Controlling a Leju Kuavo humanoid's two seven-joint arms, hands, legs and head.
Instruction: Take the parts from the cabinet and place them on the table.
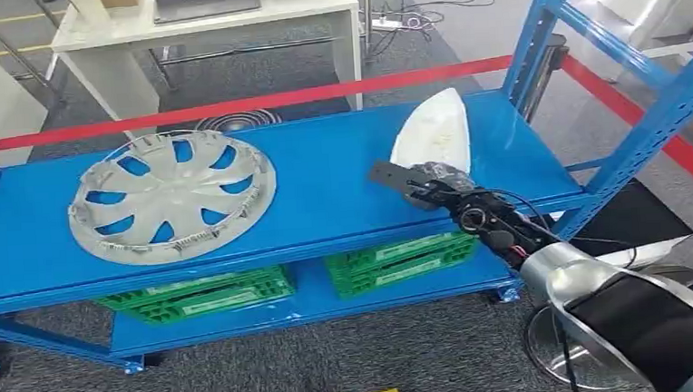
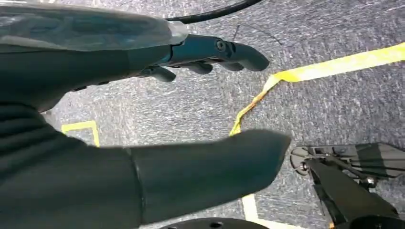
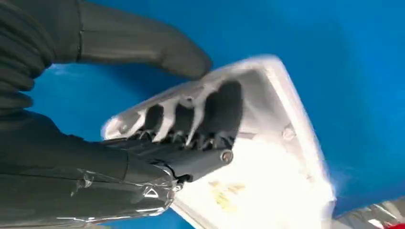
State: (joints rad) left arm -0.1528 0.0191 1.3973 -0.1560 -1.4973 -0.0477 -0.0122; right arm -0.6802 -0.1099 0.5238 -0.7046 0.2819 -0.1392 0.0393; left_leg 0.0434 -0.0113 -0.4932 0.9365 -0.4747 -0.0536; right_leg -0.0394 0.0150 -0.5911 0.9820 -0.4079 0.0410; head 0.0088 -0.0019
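A white, leaf-shaped shell part (image 1: 434, 131) lies on the right of the blue shelf's top board (image 1: 324, 188). My right hand (image 1: 433, 186) reaches its near end. In the right wrist view the dark fingers (image 3: 191, 119) hook into the hollow of the white part (image 3: 267, 157), while the thumb (image 3: 143, 43) presses at the rim from outside, so the hand grips it. A grey hubcap (image 1: 172, 196) lies flat on the left of the same board. My left hand (image 2: 95, 162) hangs over grey carpet with fingers stretched, thumb apart and nothing in it.
Two stacks of green crates (image 1: 203, 291) (image 1: 401, 256) stand on the lower board. Blue uprights (image 1: 656, 113) rise at the shelf's right end. A red belt is strung above the floor behind it, and a white table (image 1: 214, 22) stands beyond. Yellow tape (image 2: 329, 69) marks the carpet.
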